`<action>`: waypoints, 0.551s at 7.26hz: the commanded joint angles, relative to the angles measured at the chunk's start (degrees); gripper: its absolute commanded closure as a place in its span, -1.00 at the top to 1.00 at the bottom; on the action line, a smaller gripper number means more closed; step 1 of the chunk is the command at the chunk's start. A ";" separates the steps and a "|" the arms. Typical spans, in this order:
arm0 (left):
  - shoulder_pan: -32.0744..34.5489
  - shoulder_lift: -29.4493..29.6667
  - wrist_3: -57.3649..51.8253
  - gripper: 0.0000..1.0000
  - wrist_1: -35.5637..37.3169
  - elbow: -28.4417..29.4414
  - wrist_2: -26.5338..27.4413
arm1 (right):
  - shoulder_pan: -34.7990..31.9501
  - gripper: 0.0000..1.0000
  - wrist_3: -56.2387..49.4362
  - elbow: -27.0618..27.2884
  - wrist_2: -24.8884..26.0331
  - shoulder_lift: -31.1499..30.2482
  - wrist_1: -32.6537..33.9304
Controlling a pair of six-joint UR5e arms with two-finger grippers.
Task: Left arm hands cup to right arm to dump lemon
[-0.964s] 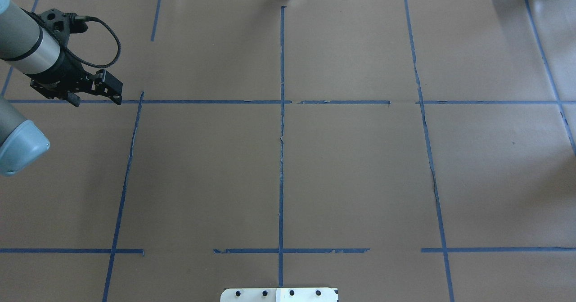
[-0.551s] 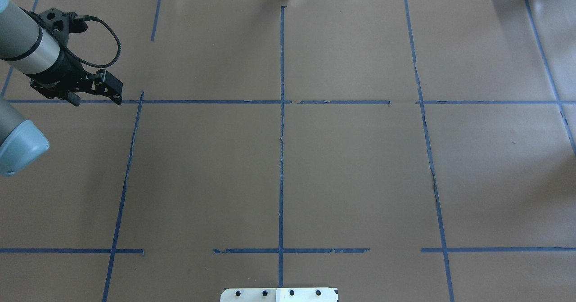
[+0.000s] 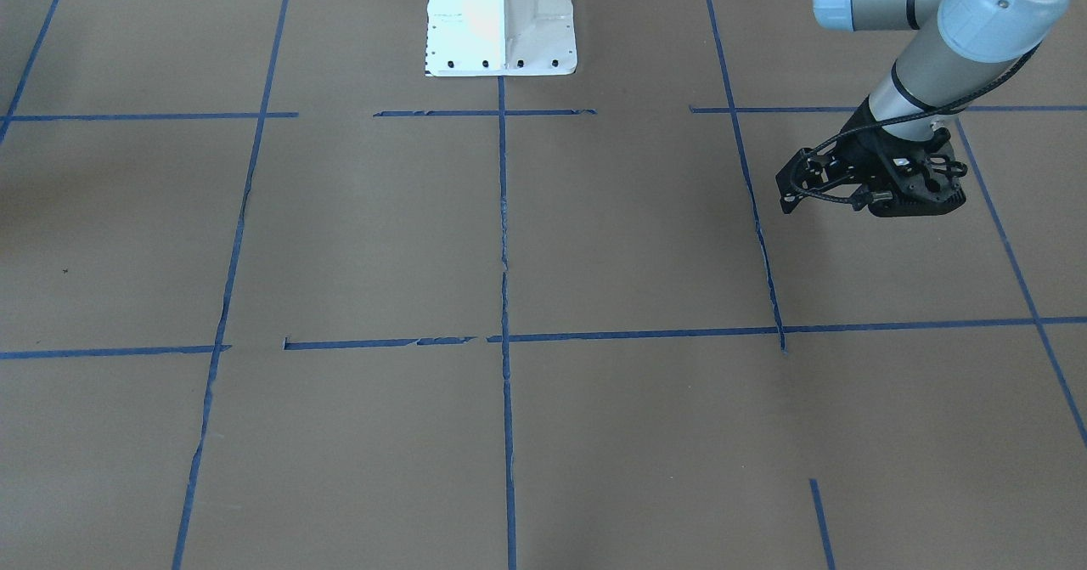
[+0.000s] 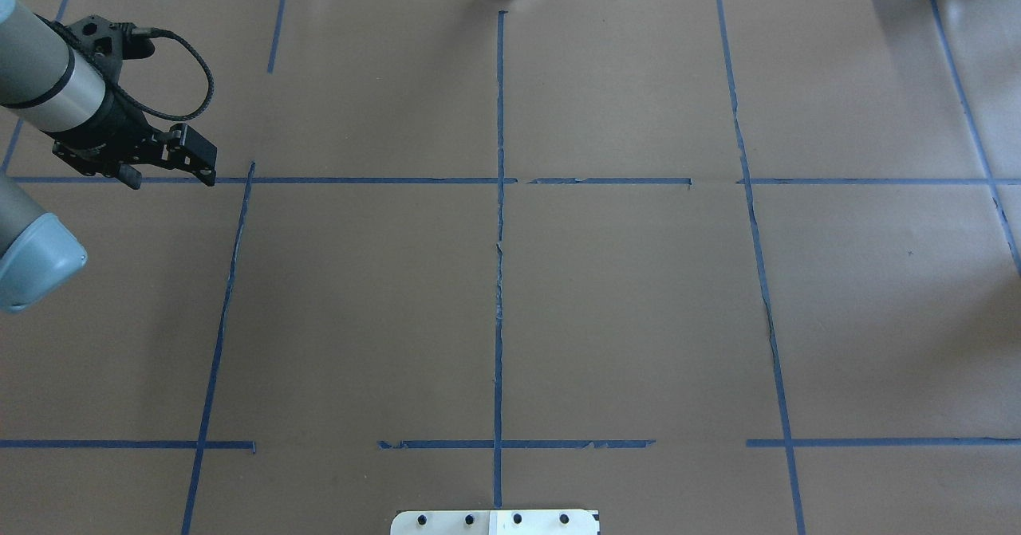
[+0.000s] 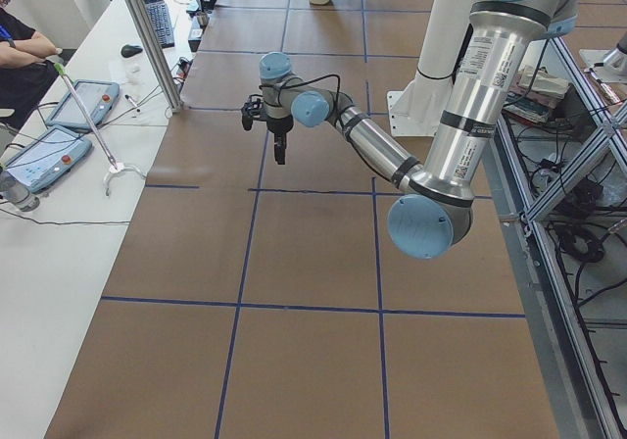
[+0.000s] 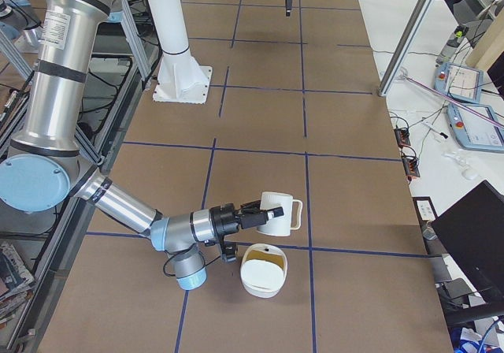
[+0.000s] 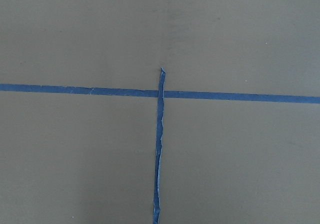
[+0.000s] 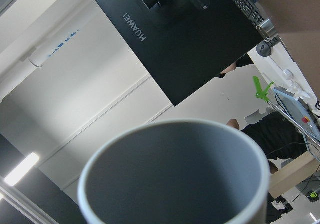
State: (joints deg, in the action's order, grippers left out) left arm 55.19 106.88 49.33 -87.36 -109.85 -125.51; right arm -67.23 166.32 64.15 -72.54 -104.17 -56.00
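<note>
Your right gripper (image 6: 250,215) held the cup (image 6: 279,213) tipped sideways above a white bowl (image 6: 264,271); its grip can't be judged. Your left gripper (image 4: 171,164) was open, holding nothing

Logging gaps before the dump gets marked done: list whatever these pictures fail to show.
- Lemon: exterior right view, only a yellowish speck in the white bowl, too small to identify.
- Cup interior: right wrist view, bottom edge cuts off its lower part.
- Right gripper: exterior right view, jaws small and against the cup.
- Left gripper: overhead view, its own linkage covers the jaws.
</note>
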 commanded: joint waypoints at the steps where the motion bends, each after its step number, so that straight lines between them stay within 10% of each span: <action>1: -0.09 0.00 -0.02 1.00 0.00 0.25 0.00 | 0.00 -0.49 -10.49 0.54 -0.76 -0.42 0.01; 4: -0.17 0.00 -0.02 1.00 -0.09 0.69 -0.09 | 0.00 -0.52 -37.86 0.81 -13.21 -0.16 0.89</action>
State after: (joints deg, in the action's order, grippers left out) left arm 55.04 106.87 49.31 -87.44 -109.29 -125.53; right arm -67.23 142.22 64.93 -81.27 -104.40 -55.41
